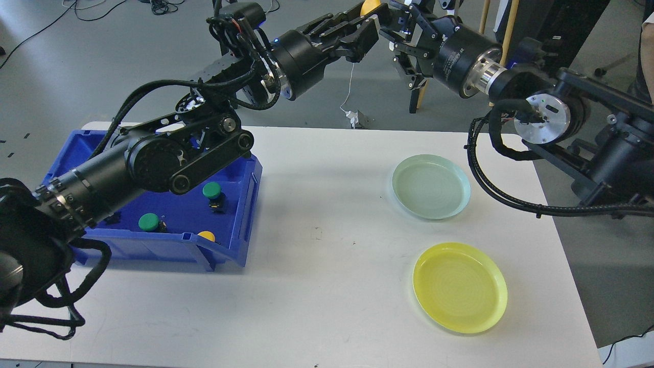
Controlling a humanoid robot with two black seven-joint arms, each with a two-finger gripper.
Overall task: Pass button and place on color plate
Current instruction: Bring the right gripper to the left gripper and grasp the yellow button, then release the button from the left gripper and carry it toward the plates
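Observation:
My left gripper [369, 21] is raised high above the table's back edge, shut on a yellow button [369, 7] that shows at the top edge of the view. My right gripper [398, 28] faces it from the right, fingers mostly closed, close beside the button; I cannot tell if they touch it. A yellow plate [460, 287] lies at the front right of the white table. A pale green plate [430, 186] lies behind it. Both plates are empty.
A blue bin [168, 250] on the table's left holds two green buttons [211, 190] [148, 222] and a yellow one [206, 235]. My left arm passes over the bin. Cables and stands lie on the floor beyond the table.

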